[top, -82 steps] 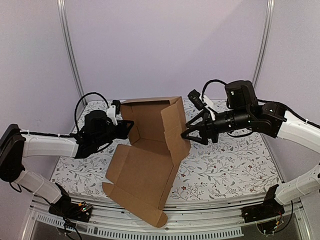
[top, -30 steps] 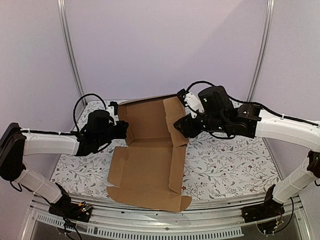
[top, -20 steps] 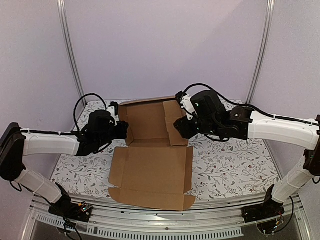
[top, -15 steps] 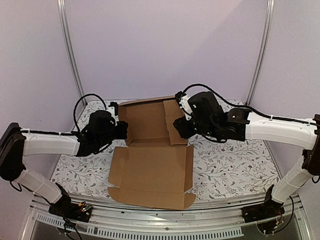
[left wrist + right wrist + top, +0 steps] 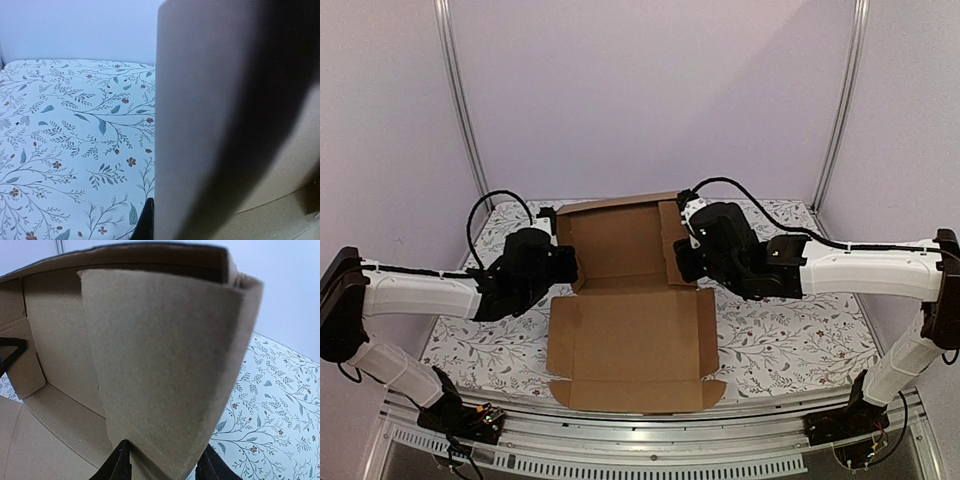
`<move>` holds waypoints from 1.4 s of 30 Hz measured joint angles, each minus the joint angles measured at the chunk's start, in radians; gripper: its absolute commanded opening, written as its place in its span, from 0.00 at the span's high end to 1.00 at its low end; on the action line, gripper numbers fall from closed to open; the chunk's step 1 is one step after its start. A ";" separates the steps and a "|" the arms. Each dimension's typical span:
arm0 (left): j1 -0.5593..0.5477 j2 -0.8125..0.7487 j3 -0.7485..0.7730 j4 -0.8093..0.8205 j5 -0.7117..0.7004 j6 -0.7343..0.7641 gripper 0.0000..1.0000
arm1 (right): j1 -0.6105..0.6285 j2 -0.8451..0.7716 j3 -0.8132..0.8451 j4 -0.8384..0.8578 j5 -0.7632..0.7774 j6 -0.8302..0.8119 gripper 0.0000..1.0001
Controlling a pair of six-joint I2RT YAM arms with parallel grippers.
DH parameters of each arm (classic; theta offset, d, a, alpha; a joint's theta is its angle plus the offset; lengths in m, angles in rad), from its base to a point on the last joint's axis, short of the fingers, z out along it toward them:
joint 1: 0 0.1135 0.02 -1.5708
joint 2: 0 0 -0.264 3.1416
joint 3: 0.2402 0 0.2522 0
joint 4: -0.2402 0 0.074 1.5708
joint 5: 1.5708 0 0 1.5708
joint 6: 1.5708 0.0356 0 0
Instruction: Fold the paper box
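Your paper box (image 5: 625, 320) sits half-raised at the middle of the bench (image 5: 790, 330), with an arm at each rear corner.
Its wide panel lies flat and reaches the bench's near edge, while the back wall stands upright with a side flap at either end. Your right fingers (image 5: 119, 465) stand apart, with the right flap rising between them. At the left flap, only one dark tip of your left fingers (image 5: 147, 222) shows, just beside the cardboard, so you cannot tell their spread or whether they grip.

High rear overview — wrist cameras sit close against the paper box (image 5: 628, 335).
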 measured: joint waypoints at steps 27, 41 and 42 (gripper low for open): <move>-0.219 0.000 -0.134 0.137 -0.396 -0.007 1.00 | 0.002 0.067 -0.234 0.430 0.161 0.052 1.00; -0.263 0.173 -0.159 0.249 -0.480 -0.018 0.99 | -0.002 0.218 -0.381 0.745 0.166 0.098 1.00; -0.265 0.180 -0.159 0.249 -0.483 -0.019 0.98 | -0.002 0.229 -0.385 0.760 0.164 0.100 1.00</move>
